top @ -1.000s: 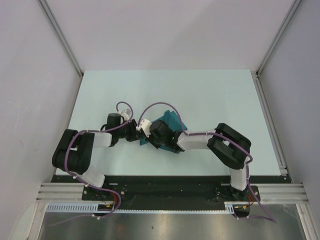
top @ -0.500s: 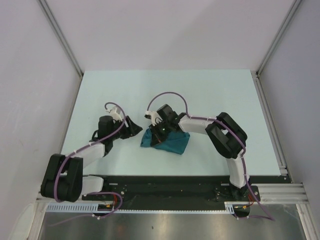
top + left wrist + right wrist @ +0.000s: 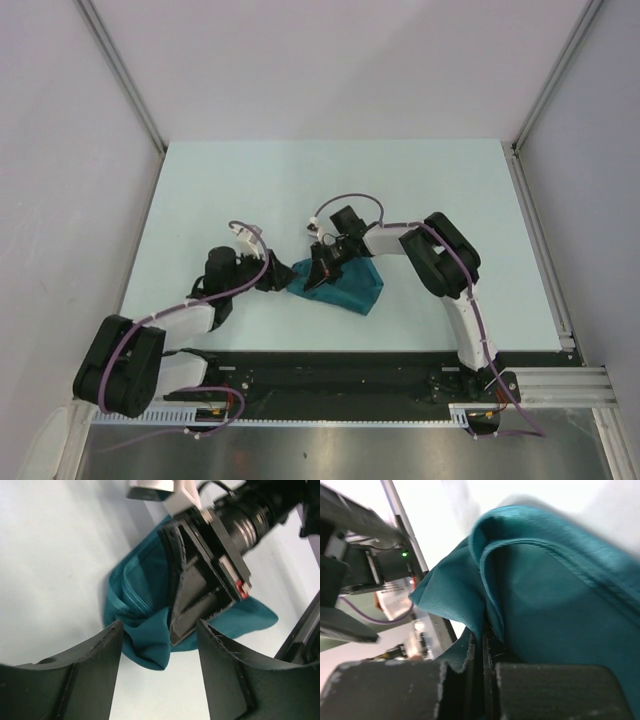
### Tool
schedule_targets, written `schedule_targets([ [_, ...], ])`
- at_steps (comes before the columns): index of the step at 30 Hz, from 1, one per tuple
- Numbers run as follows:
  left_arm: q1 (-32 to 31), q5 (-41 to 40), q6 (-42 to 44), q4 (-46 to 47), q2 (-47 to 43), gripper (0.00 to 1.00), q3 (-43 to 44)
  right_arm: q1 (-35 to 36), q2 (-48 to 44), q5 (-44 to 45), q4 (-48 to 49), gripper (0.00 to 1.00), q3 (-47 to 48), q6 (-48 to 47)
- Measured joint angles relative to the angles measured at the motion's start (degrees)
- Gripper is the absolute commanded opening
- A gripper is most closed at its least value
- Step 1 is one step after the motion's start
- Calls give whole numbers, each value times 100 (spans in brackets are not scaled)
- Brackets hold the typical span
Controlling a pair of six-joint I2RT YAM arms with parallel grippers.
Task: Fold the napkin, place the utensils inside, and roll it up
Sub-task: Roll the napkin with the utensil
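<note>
Bunching is the worry: the napkin [image 3: 352, 288] sits crumpled near the table's [image 3: 250, 190] front middle, and one tug from the pinching right gripper [image 3: 322, 270] could drag the fold apart. Its jaws are clamped on a cloth ridge; the left gripper [image 3: 274, 278] stands close by, empty, just beside the napkin's left edge.

Pale mint table [image 3: 250, 180], plain grey walls [image 3: 330, 60], aluminium frame posts [image 3: 120, 75]
</note>
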Motion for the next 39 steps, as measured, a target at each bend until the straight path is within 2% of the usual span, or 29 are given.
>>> schedule_targets([
  [6, -243, 120, 111, 310, 645, 56, 28, -236, 275, -481, 417, 0, 0, 490],
  [14, -352, 140, 103, 634, 1147, 42, 162, -345, 426, -715, 671, 0, 0, 732],
  [17, -361, 142, 94, 804, 1346, 32, 219, -374, 428, -715, 715, 0, 0, 734],
  [18, -365, 144, 81, 846, 1399, 23, 232, -382, 428, -715, 719, 0, 0, 737],
  [21, -369, 181, 61, 946, 1611, 7, 341, -407, 431, -715, 728, 1, 0, 734],
  [23, -374, 188, 68, 933, 1753, 0, 452, -417, 431, -713, 730, 7, 0, 732],
  [28, -387, 103, 61, 592, 1867, 0, 699, -424, 426, -675, 708, 25, 0, 688],
  [29, -389, 66, 61, 479, 1880, 0, 763, -424, 415, -680, 686, 32, 0, 662],
  [39, -389, -70, -74, -28, 2282, 0, 1204, -420, -146, -111, 55, 55, -105, 111],
])
